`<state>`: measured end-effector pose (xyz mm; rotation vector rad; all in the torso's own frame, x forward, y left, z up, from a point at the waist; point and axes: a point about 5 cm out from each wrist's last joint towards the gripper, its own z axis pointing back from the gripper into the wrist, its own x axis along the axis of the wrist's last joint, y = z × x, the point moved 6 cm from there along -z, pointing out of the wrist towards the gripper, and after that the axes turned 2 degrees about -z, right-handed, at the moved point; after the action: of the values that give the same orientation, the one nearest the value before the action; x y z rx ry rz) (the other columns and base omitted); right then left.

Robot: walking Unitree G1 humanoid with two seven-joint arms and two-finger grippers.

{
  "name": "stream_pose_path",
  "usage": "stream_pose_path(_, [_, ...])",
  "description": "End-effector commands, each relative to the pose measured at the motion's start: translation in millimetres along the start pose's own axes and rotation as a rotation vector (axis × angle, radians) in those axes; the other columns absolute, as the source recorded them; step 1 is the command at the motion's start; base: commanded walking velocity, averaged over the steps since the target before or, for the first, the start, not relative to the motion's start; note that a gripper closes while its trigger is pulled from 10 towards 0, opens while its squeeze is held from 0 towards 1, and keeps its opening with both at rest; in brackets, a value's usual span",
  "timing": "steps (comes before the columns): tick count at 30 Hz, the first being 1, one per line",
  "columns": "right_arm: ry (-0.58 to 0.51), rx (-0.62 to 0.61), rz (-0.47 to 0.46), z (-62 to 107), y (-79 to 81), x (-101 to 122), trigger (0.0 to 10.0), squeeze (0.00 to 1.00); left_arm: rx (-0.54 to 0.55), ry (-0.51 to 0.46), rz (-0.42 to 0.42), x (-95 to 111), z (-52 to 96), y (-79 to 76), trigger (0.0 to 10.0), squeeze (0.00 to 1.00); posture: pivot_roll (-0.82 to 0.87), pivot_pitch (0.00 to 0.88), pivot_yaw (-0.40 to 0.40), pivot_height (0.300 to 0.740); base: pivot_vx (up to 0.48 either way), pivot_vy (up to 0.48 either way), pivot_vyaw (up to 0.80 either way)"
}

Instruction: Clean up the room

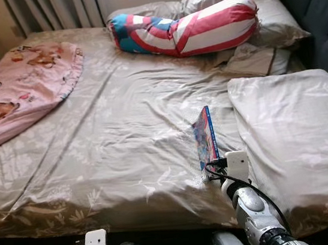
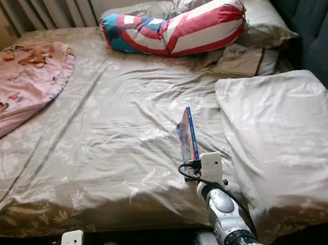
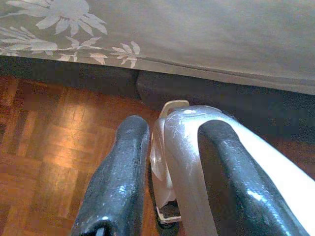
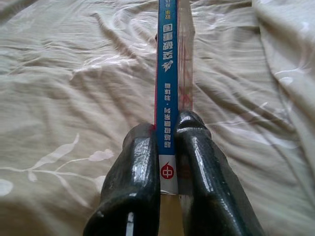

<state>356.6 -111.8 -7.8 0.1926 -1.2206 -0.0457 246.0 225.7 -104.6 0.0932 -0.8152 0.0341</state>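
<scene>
So I'm looking down at the bed [image 1: 124, 140], its beige leaf-print sheet all rumpled. A pink cartoon blanket [image 1: 15, 94] sits at the far left corner, a big pillow [image 1: 299, 135] lies on the right side, and a red, white and blue striped bolster [image 1: 194, 28] is up by the head with more pillows behind it.

The task thing right now is a thin book [image 1: 206, 138] with a blue spine, standing on edge over the sheet just beside the big pillow's left edge. My right end effector [image 4: 167, 172] is pinched tight on the near end of its spine, fingers [image 4: 135, 187] on either side.

My left end effector [image 3: 167, 167] hangs low by the bed's edge over the parquet floor [image 3: 49, 152]. There's a curved white piece showing by its fingers; I can't tell what that is, or whether the gripper is holding anything.

My worry: the hold is only on one end of a thin book, so it could swivel or slide out if I swing fast. Its lower edge could also snag a sheet wrinkle and twist loose.
</scene>
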Motion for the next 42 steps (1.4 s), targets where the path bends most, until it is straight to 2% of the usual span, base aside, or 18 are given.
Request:
stream_pose_path(1, [-0.062, 0.026, 0.010, -2.8, 5.7, 15.9, 10.0, 0.00, -0.008, 0.062, 0.002, -19.2, 4.1, -2.0, 10.0, 0.00, -0.03, 0.067, -0.030, 0.613, 0.000, 0.000, 0.00])
stream_pose_path(3, [-0.065, 0.032, 0.004, -2.8, 6.3, 16.3, 10.0, 0.00, -0.010, 0.062, 0.001, -19.2, 4.1, -2.2, 10.0, 0.00, -0.03, 0.068, -0.029, 0.613, 0.000, 0.000, 0.00])
stream_pose_path(5, [-0.072, 0.024, -0.070, -2.8, 4.9, 17.6, 10.0, 0.00, -0.016, 0.061, -0.010, -18.8, 4.0, -2.7, 10.0, 0.00, -0.03, 0.070, -0.029, 0.613, 0.000, 0.000, 0.00])
stream_pose_path(8, [-0.072, 0.011, -0.082, -2.9, 2.0, 17.7, 10.0, 0.00, -0.019, 0.060, -0.015, -18.6, 4.0, -2.8, 10.0, 0.00, -0.03, 0.072, -0.029, 0.613, 0.000, 0.000, 0.00])
stream_pose_path(12, [-0.063, -0.026, -0.156, -3.0, -5.7, 16.3, 10.0, 0.00, -0.020, 0.060, -0.015, -18.7, 4.1, -2.8, 10.0, 0.00, -0.03, 0.073, -0.029, 0.613, 0.000, 0.000, 0.00])
stream_pose_path(37, [-0.063, 0.014, -0.165, -3.5, 0.2, 16.9, 10.0, 0.00, -0.022, 0.058, -0.014, -18.1, 3.9, -3.2, 10.0, 0.00, -0.03, 0.076, -0.029, 0.613, 0.268, 0.000, 0.00])
stream_pose_path(42, [-0.057, 0.013, -0.169, -3.1, 0.1, 15.1, 10.0, 0.00, -0.020, 0.050, -0.010, -17.1, 3.9, -3.1, 10.0, 0.00, -0.03, 0.077, -0.029, 0.613, 0.000, 0.000, 0.00])
